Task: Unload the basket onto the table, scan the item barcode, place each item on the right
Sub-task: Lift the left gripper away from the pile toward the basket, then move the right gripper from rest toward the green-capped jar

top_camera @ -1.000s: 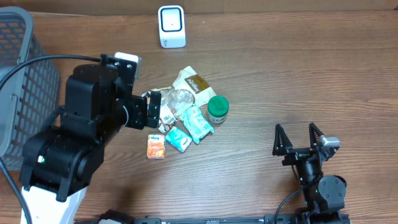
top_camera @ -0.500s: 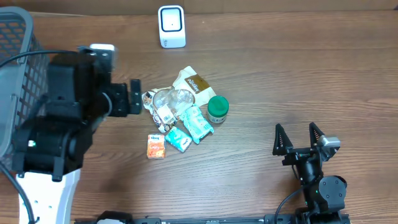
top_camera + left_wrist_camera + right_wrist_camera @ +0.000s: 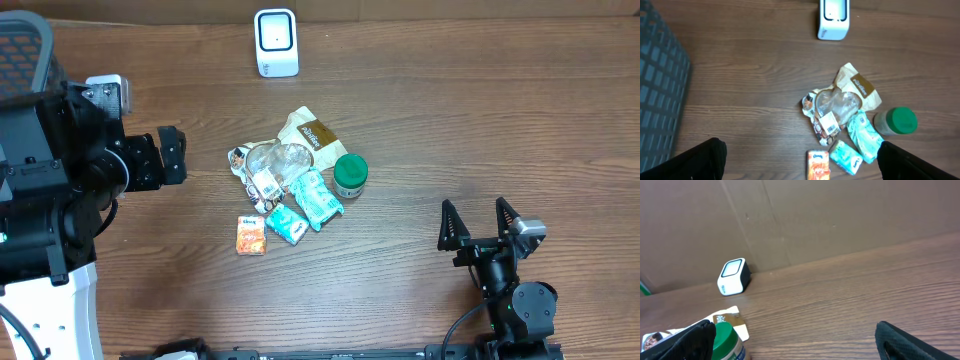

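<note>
The items lie in a small pile mid-table: a brown and white pouch (image 3: 312, 132), a clear crinkled bag (image 3: 276, 160), a green-lidded jar (image 3: 350, 175), two teal packets (image 3: 318, 198) and an orange tissue pack (image 3: 251, 235). The white barcode scanner (image 3: 276, 42) stands at the far edge. My left gripper (image 3: 170, 157) hovers left of the pile, open and holding nothing. In the left wrist view the left gripper (image 3: 805, 165) frames the pile from above. My right gripper (image 3: 475, 210) rests open near the front right, apart from everything. In the right wrist view the jar (image 3: 725, 342) sits beside the left finger.
A grey mesh basket (image 3: 25, 45) stands at the table's far left, partly under my left arm, and shows as the basket (image 3: 660, 90) in the left wrist view. A brown wall backs the table behind the scanner (image 3: 733, 276). Bare wood lies between the pile and my right gripper.
My left arm has swung leftward, from over the pile's left edge to a spot near the basket, with its jaws still open and nothing in them. The right arm has not moved.
</note>
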`<state>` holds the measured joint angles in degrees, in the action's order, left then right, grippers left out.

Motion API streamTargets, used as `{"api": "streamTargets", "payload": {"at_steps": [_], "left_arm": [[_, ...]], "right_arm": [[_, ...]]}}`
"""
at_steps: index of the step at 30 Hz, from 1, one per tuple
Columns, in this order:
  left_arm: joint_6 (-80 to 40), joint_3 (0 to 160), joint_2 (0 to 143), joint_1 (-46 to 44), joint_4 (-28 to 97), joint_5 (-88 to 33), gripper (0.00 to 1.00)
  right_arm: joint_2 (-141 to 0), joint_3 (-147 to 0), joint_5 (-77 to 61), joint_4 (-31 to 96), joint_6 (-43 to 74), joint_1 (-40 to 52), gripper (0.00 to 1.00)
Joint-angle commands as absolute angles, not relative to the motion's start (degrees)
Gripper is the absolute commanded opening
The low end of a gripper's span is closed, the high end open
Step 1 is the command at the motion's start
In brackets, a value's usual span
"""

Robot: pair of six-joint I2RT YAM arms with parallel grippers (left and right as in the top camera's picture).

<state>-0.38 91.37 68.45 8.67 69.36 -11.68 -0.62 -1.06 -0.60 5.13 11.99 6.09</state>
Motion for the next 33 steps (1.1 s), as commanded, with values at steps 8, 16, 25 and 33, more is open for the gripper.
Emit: {"api": "streamTargets", "payload": {"at_steps": [8, 16, 25, 33], "left_arm": [[1.76, 92.84, 68.58, 9.04, 70.43, -14.41, 1.0], [1.76, 92.84, 68.62, 9.04, 70.5, -14.44, 0.99], [1.76, 92.84, 68.64, 9.04, 70.5, -14.44, 1.0], [1.76, 92.84, 68.64, 9.04, 70.5, -14.44, 1.0]], "right_arm": [[-0.19, -1.45, -7.7, 5.41, 12.16, 6.35, 1.0], [-0.19, -6.52, -9.56, 10.59, 12.14, 6.35, 1.0], [-3.38, -14.04, -9.58, 12.84, 12.08, 6.35, 1.0], [-14.41, -27.92, -10.0, 19.29, 11.14, 6.35, 1.0]]}}
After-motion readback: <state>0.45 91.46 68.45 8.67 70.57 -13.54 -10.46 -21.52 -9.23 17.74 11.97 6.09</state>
